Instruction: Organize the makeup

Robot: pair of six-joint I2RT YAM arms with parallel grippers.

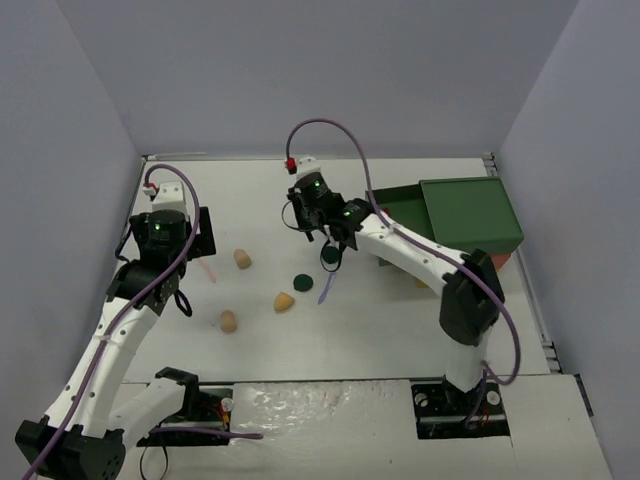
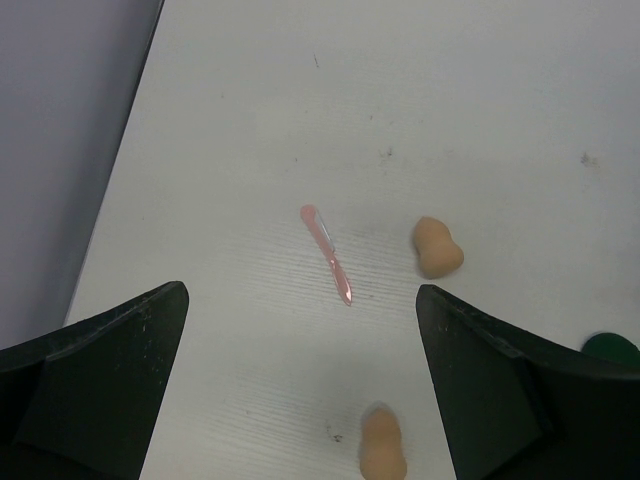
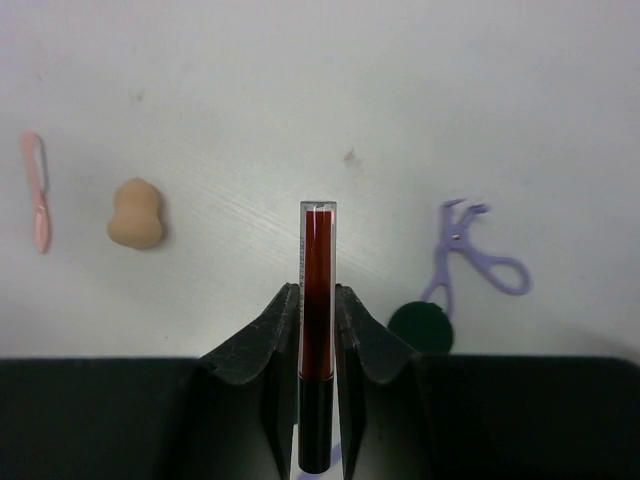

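Most of the makeup lies loose on the bench (image 1: 400, 330); only one piece is in hand. Your right tool (image 3: 318, 300) is clamped on a dark red stick (image 3: 318, 250), which points straight out between the two fingers, clear end forward. It is off the bench.

Your left tool (image 2: 300, 300) is spread wide and holds nothing. It hangs over the pink stick (image 2: 327, 254), which lies flat on the bench just ahead of its fingers.

Scattered across the middle of the bench, well apart from one another, are:
- the far sponge (image 1: 242, 259)
- the middle sponge (image 1: 285, 301)
- the near sponge (image 1: 229, 321)

One green disc (image 1: 303, 282) sits just beside the lilac lash curler (image 3: 470, 255). The other disc (image 1: 330, 256) lies in the open, near the middle sponge.

The green-topped box (image 1: 470, 215) stands at the far right edge. From above, something red shows in its open part, though its depth is hard to read.

I'd judge you are early in the job, because nothing on the bench looks grouped or put away. The red stick has yet to be set down somewhere. After it, eight pieces wait: three sponges, two discs, the pink stick, the lilac stick and the curler.
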